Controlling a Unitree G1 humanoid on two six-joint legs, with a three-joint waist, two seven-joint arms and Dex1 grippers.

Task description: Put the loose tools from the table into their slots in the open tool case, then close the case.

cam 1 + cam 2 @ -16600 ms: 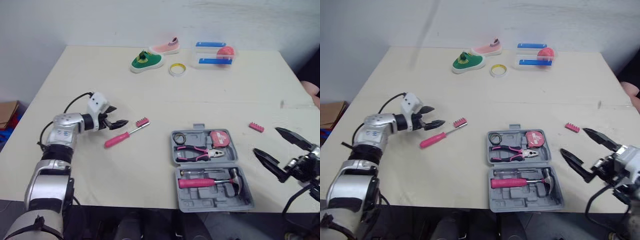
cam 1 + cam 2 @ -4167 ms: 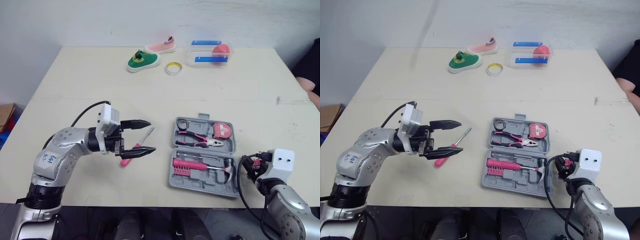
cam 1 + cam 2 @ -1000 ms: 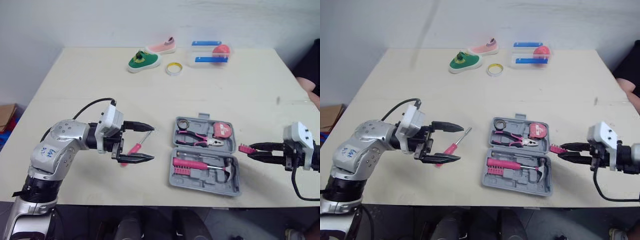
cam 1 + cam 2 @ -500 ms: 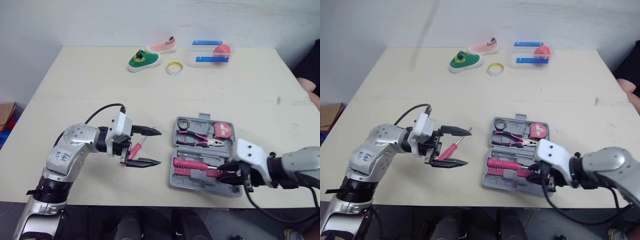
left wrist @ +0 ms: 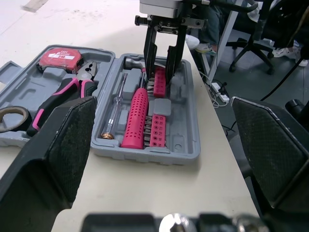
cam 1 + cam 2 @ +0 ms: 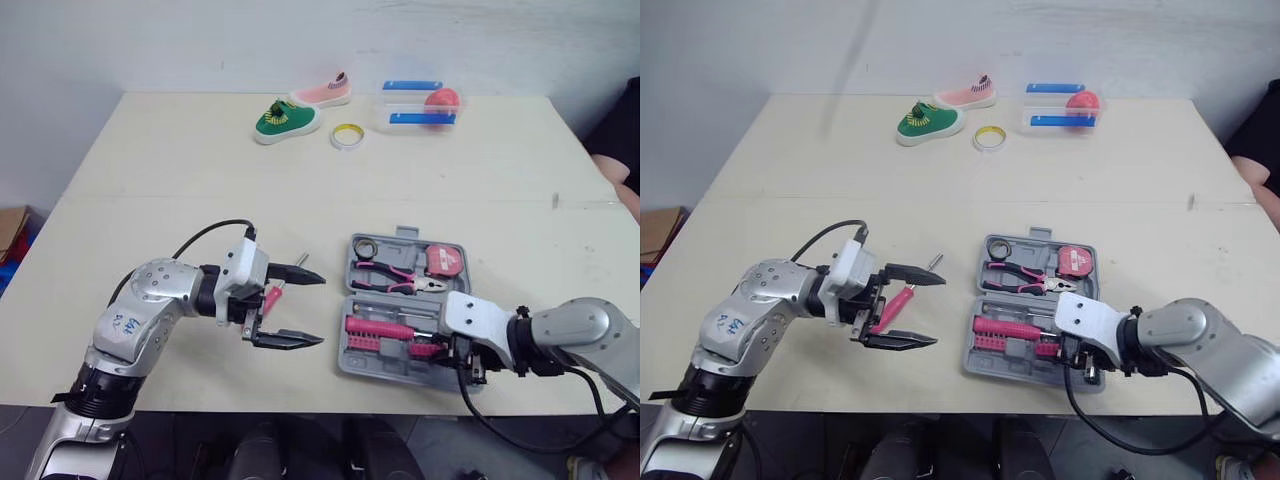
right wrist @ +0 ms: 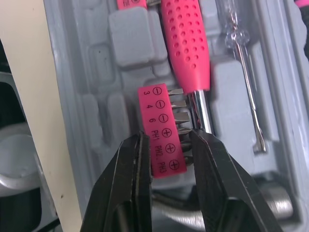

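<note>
The pink-handled screwdriver (image 6: 272,298) lies on the table (image 6: 150,180) in the lower left of the head view. It sits below the widely spread black fingers of the left gripper (image 6: 320,310), with its metal tip pointing up and to the right. Neither finger touches it.

To its right, at lower centre, the grey tool case (image 6: 372,366) lies open and flat. Its far half holds pink-handled pliers (image 6: 395,278) and a red tape measure (image 6: 445,262). Its near half holds a hammer (image 7: 186,43) with a dimpled pink grip, and beside that a clear-handled tester (image 7: 241,63).

At the right end of the near half, the right gripper (image 7: 166,140) has its fingers pinching a pink bit holder (image 7: 161,130). The holder is marked 3, 4, 6, PH1 to PH3, and sits right against the hammer's steel shaft, low over the moulded tray.
</note>
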